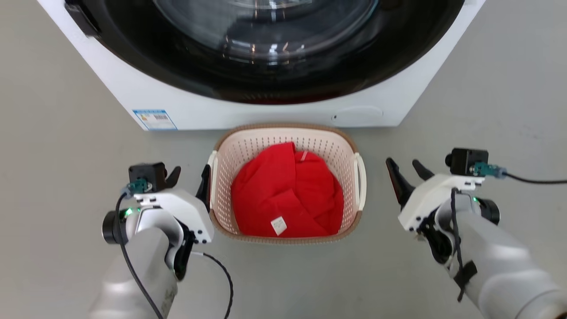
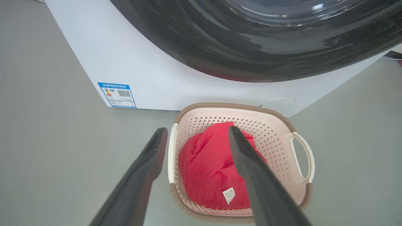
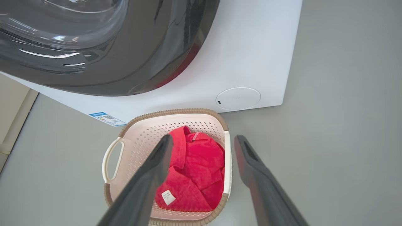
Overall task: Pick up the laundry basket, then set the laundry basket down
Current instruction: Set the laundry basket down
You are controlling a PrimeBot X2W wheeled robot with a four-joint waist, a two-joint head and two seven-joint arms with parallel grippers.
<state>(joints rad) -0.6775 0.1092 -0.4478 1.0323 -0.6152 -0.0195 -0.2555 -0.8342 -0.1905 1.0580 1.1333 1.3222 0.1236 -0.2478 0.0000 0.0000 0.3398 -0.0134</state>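
Laundry basket centre frame, on floor. My left claw open just beside it; right claw open, apart.

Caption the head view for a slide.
Left hand and right hand, both open, flank the laundry basket of red cloth before the washer.

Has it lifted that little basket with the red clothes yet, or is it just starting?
Just starting. Done: nothing yet; the cream perforated plastic laundry basket with the brown rim looks to rest on the grey floor, red garment inside. In hand: the left end effector is open beside one white loop handle; the right end effector is open, a gap from the other. Left: gripping, lifting, setting down.
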